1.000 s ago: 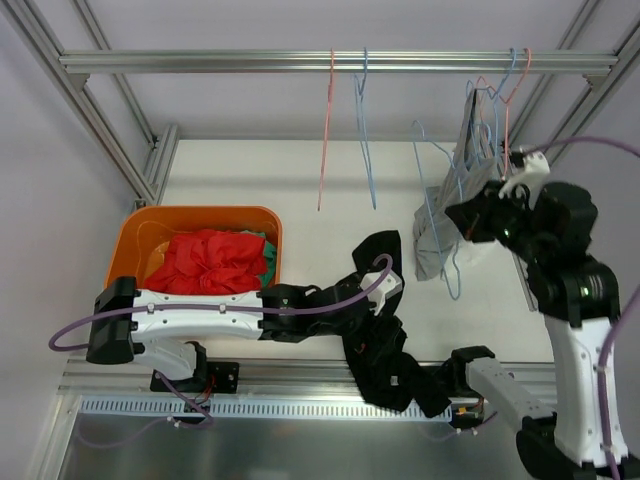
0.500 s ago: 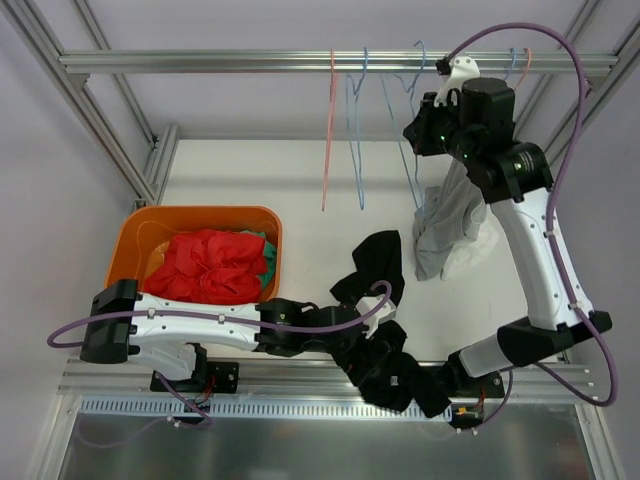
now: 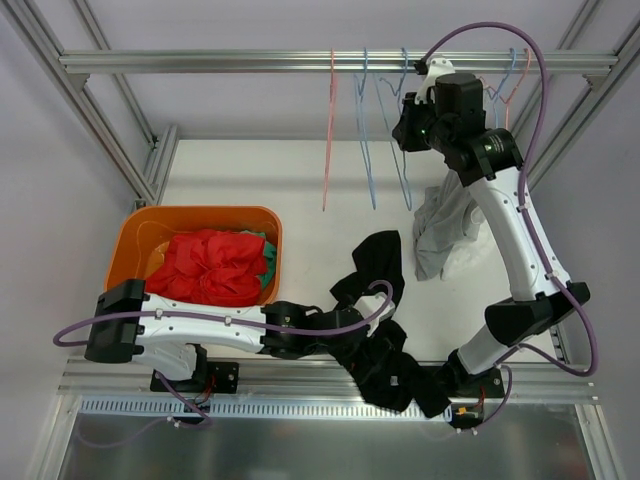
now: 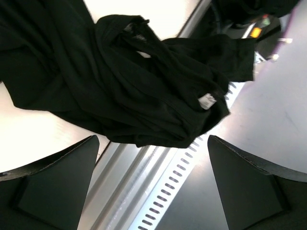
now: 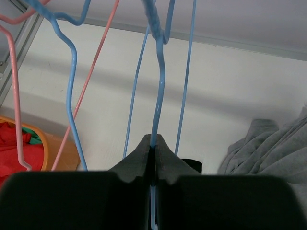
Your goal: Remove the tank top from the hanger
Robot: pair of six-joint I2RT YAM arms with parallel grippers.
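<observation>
While the right arm [image 3: 520,240] reaches up at upper centre, right fingers [image 5: 168,163] clamped on a blue hanger [image 5: 159,86], the left arm [image 3: 200,320] lies low, left fingers [image 4: 57,187] apart above black cloth [image 4: 144,96]; the grey garment hangs centre-right.

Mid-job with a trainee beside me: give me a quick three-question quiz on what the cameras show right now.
1. True or false: the right gripper is shut on the wire of a blue hanger.
2. What does the open left gripper face? A) a black garment B) a cardboard box C) a shoe
3. Fill in: the orange bin holds mostly ____ clothes.
Key: 1 true; 2 A; 3 red.
</observation>
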